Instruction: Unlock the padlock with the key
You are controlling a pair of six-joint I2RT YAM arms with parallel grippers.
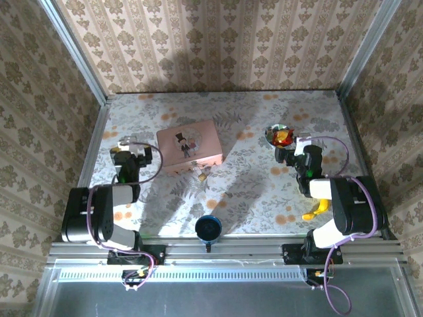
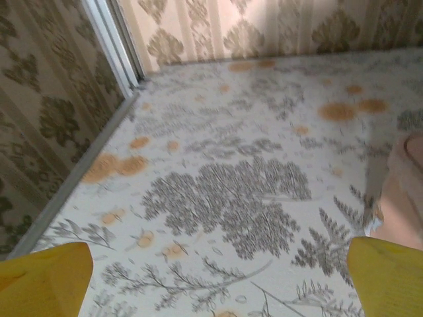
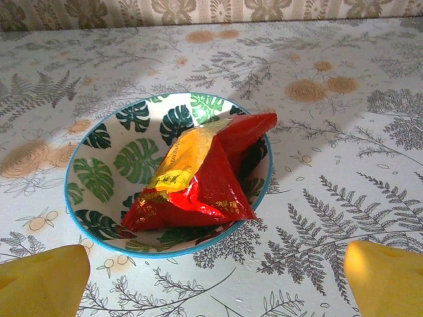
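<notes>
- Nearest to my bases: dark blue round object (image 1: 209, 228) at the table's (image 1: 251, 191) near edge, between the arms. Not part of the job.
- Yellow banana-shaped toy (image 1: 316, 210) sits beside my right arm. Also irrelevant.
- My left hand (image 2: 217, 281): yellow fingertips (image 2: 43, 277) wide apart, nothing between them, only bare table below. A pink edge shows at the right of the left wrist view.
- My right hand (image 3: 215, 281): also wide and empty, hovering just short of the bowl (image 3: 99, 168).
- Padlock (image 1: 200, 173): small brownish thing on the table mid-way between my two hands, just in front of the pink box's near edge. Too small to say whether it touches the box, or whether the shackle is open or shut.
- Key: can't pick it out. It may lie by the padlock, but it's too small to resolve.
- Pink box (image 1: 190, 146): lid down, just right of my left hand.
- Bowl, leaf print with a blue rim, holds a red and yellow packet (image 3: 198, 175). It's the farthest item, on the right side.
- Status, my read: nothing done. Neither hand is on lock or key.
- Left to do: locate the key, grasp it, steady the padlock, insert, turn, free the shackle.
</notes>
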